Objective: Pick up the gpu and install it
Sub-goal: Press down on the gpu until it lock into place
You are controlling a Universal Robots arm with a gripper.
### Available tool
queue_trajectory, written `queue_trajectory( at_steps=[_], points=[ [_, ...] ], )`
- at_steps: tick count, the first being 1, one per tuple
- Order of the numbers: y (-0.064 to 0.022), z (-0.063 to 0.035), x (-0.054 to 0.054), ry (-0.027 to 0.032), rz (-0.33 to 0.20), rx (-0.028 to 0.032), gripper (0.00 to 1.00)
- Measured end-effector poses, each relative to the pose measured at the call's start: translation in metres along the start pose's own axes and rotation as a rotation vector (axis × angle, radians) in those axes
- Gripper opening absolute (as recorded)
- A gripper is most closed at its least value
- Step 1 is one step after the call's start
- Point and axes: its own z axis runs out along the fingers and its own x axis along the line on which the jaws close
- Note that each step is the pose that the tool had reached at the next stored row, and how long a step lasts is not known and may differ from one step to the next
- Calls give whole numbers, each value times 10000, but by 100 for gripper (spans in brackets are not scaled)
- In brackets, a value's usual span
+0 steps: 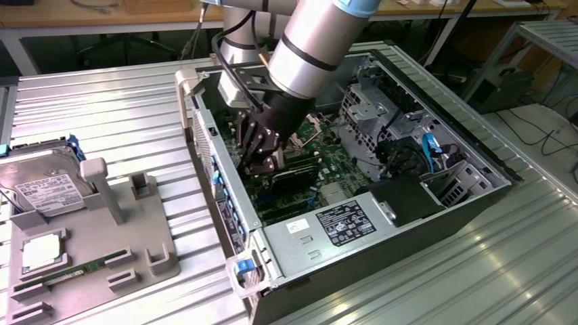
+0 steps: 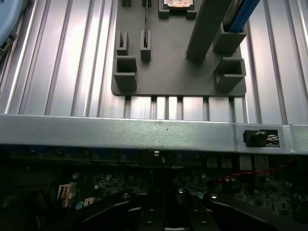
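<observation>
Most of the job looks done, as far as I can judge: the thin black rectangular gpu card (image 1: 294,177) already sits down inside the open grey metal computer case (image 1: 380,250), lying over the green motherboard (image 1: 329,159), though whether it is fully seated in its slot I cannot tell. The arm's black hand (image 1: 262,162) reaches deep into the case right at the card's end nearest the rear wall, touching or just above it, and I cannot tell how wide its fingers stand. Outside, on the ribbed metal bench (image 1: 108,108), the grey parts holder (image 1: 95,250) carries a silver hard drive with a white label (image 1: 40,186).
</observation>
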Motion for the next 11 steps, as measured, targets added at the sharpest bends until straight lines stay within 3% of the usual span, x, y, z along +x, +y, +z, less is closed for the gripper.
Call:
queue_trajectory(
  at_steps=[11],
  points=[
    [-3,45,0,-2,1,-64,11]
  ],
)
